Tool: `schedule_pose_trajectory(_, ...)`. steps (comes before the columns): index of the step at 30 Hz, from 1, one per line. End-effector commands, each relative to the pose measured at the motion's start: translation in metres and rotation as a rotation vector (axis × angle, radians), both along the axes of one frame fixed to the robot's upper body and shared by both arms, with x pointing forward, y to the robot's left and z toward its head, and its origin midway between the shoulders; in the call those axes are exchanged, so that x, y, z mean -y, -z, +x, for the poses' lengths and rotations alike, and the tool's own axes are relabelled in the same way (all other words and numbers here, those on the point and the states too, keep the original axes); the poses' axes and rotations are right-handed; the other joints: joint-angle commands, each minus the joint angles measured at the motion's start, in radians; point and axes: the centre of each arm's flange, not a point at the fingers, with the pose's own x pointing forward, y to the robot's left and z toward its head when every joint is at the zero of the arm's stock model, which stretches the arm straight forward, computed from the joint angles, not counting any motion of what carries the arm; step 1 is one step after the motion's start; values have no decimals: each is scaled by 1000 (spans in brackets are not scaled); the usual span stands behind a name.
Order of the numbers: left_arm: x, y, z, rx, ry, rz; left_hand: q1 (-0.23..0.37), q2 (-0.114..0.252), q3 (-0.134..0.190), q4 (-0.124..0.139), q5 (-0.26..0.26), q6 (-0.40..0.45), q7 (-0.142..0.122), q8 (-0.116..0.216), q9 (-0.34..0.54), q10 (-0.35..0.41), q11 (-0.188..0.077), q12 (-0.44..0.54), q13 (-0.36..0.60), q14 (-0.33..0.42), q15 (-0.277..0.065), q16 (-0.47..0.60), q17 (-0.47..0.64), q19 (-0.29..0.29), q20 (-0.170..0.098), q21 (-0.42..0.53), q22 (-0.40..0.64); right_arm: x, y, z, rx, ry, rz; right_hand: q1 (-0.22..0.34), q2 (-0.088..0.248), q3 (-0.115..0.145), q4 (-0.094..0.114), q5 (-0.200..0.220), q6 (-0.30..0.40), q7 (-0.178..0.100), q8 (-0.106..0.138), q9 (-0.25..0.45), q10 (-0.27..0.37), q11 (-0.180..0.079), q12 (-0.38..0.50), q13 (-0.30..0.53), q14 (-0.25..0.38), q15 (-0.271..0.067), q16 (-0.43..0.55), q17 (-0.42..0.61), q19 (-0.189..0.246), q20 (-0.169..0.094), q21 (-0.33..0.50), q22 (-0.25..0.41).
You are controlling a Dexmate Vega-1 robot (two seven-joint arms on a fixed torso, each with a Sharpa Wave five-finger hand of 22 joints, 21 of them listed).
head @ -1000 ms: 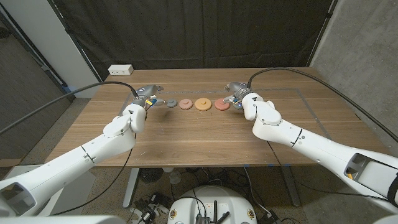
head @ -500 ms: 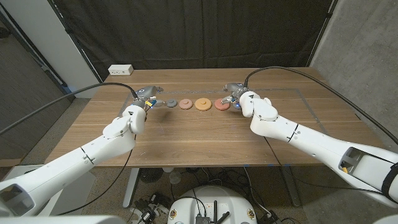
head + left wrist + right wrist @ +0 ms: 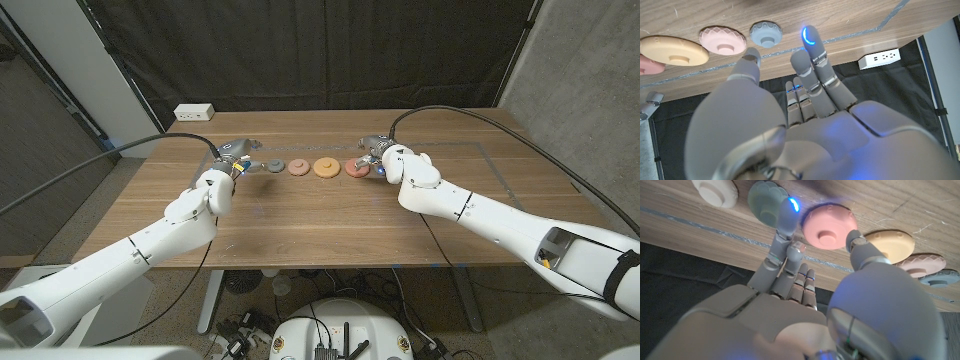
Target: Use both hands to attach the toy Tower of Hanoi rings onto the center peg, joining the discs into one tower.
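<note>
Several toy discs lie in a row across the far middle of the wooden table (image 3: 320, 215): a small blue-grey disc (image 3: 272, 166), a pink disc (image 3: 298, 167), an orange disc (image 3: 325, 167) and a salmon disc (image 3: 355, 167). My left hand (image 3: 237, 160) stands just left of the blue-grey disc (image 3: 766, 33), fingers (image 3: 809, 37) stretched out and holding nothing. My right hand (image 3: 382, 157) is at the salmon disc (image 3: 830, 227), thumb and fingers (image 3: 787, 215) spread to either side of it without gripping. A grey-green disc (image 3: 767, 207) and a white disc (image 3: 715, 190) lie beyond the salmon one.
A white power strip (image 3: 194, 113) sits at the table's far left edge. A thin tape line (image 3: 490, 150) runs over the tabletop past the discs. A black curtain hangs behind the table. Bare wood lies between the discs and the near edge.
My right arm has swung a little to the left, bringing the right hand closer over the salmon disc. The left arm and the discs have stayed put.
</note>
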Motion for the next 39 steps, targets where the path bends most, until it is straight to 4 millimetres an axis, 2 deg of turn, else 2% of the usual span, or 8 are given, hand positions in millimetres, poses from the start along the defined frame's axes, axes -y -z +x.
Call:
schedule_pose_trajectory(1,2,-1,1,-8,0,9,6,2,-3,1,6,12,3,5,2,9,2,-3,6,-6,-2,1,1,-8,-78,9,1,-3,1,12,-48,20,-20,-4,-6,-11,-1,0,-11,1,0,3,-6,3,1,0,-8,-118,-5,-3,-9,-2,6,1)
schedule_pose_trajectory(18,3,-1,4,-7,4,3,6,4,-7,1,8,17,2,5,2,14,2,-4,7,0,-2,7,2,-17,-78,36,-9,-6,1,24,-108,60,-81,-3,-6,-51,-3,-6,-37,14,6,-1,-42,24,6,-9,-31,-118,-30,-31,-39,-2,14,-7)
schedule_pose_trajectory(39,1,0,6,-7,4,-4,7,6,-8,0,10,20,2,5,3,16,1,-5,9,-2,-2,8,3,-26,-78,58,-17,-9,5,31,-163,61,-91,6,3,-78,-1,-5,-42,20,12,-4,-38,22,14,-15,-34,-118,-39,-47,-47,-2,23,-18)
